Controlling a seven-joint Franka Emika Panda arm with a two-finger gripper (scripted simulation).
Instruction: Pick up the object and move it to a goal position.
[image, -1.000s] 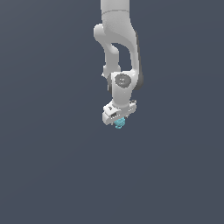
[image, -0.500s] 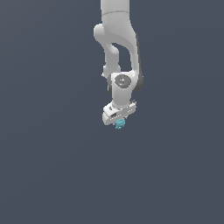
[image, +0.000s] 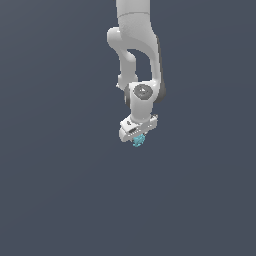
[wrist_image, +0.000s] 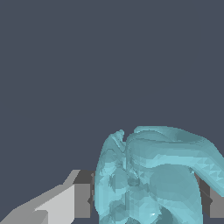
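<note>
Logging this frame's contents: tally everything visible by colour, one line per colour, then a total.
White: 1, the robot arm with its gripper
Light blue: 1, the lumpy object between the gripper's fingers
Total: 2

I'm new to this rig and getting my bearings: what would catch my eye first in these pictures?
The white arm hanging down from the top of the exterior view against a plain dark grey backdrop. Next, the tiny light-blue lumpy object at the gripper. In the wrist view that object looms large between the fingers.
</note>
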